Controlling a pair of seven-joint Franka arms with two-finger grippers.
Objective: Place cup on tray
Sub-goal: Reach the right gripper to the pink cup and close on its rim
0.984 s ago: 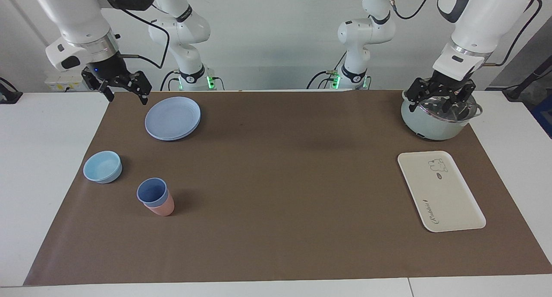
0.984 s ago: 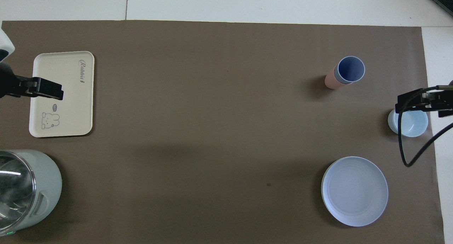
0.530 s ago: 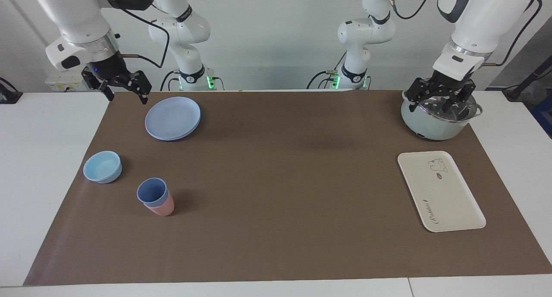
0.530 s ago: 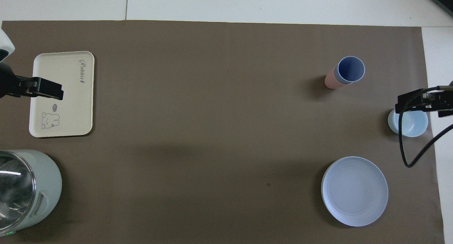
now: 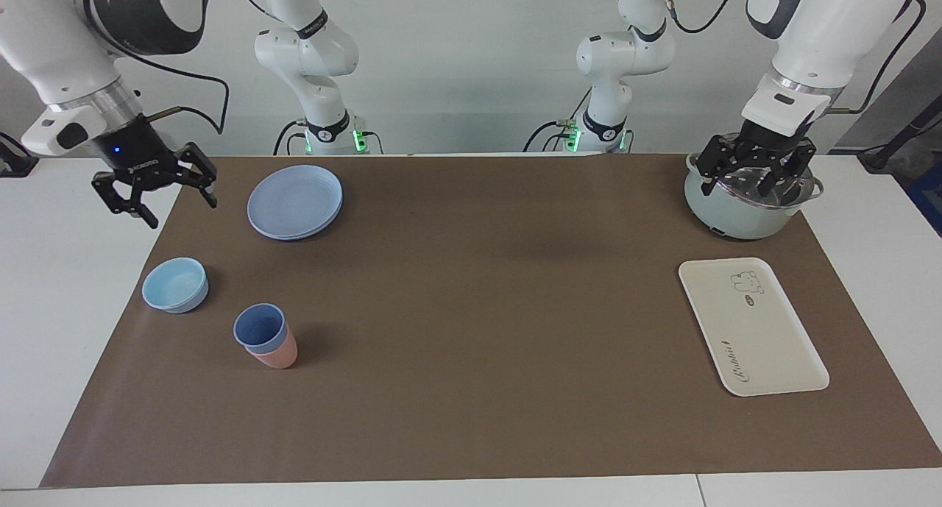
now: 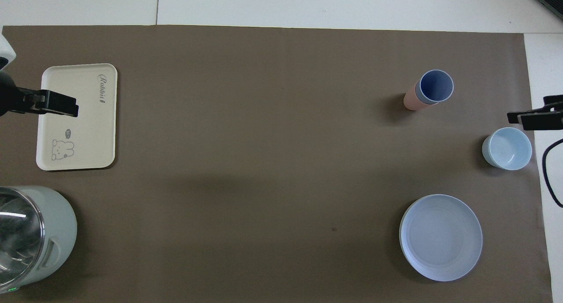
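Note:
The periwinkle-blue cup [image 5: 258,324] stands upright, nested inside a salmon-pink tumbler [image 5: 278,357] on the brown mat toward the right arm's end; in the overhead view the cup [image 6: 435,85] shows its open mouth. The cream tray [image 5: 751,324] lies flat and bare toward the left arm's end, and also shows in the overhead view [image 6: 79,131]. My right gripper [image 5: 182,211] is open and empty, raised over the mat's edge near the bowl, well apart from the cup. My left gripper [image 5: 752,189] is open and empty, hanging high near the tray.
A low light-blue bowl [image 5: 175,285] sits beside the cups toward the right arm's end. Stacked round blue plates [image 5: 294,200] lie nearer to the robots. A pale green pot [image 5: 739,211] stands nearer to the robots than the tray.
My right gripper has swung away from the plates toward the right arm's end of the table and come lower. The left gripper, cup and tray have barely moved.

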